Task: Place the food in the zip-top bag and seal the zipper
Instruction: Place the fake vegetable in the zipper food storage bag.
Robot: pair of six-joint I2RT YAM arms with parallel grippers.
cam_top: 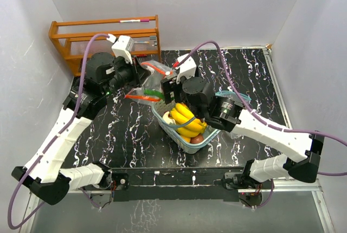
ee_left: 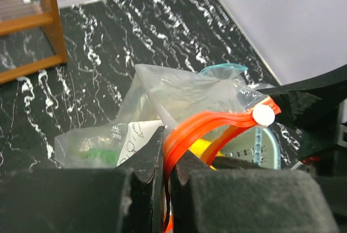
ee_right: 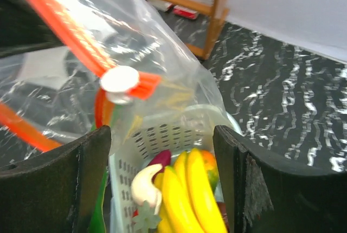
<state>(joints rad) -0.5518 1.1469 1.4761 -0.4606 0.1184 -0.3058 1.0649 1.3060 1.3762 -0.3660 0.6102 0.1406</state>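
Left pincer [cam_top: 138,78] is clamped on the bag's [cam_top: 150,73] orange zipper [ee_left: 209,124]. In the left wrist view both fingers are together, with the zipper strip pinched between them. The bag is held up at mid-tabletop [cam_top: 244,76], just behind the basket [cam_top: 191,145] and between the two pincers. The white slider [ee_left: 264,115] sits at the far end of the zipper from the left pincer. Right pincer [cam_top: 169,84] is apart, with nothing between its fingers. In the right wrist view the slider [ee_right: 120,85] is just beyond the gap, close to the left finger; can't tell if it touches. The bag mouth looks partly spread, and the orange strips diverge near the slider. The pepper [ee_left: 97,154] shows green through the film low in the bag. The rest of the food is in the basket: bananas [cam_top: 187,119] on top, mango [ee_right: 209,169] beside them, a red fruit [cam_top: 198,138] at the near end, plus a white piece [ee_right: 143,187] and a dark red one I can't identify. The basket sits on the tabletop right of centre, directly under the right pincer's wrist. A wooden rack [cam_top: 105,40] stands at the far left corner, well apart from the bag.
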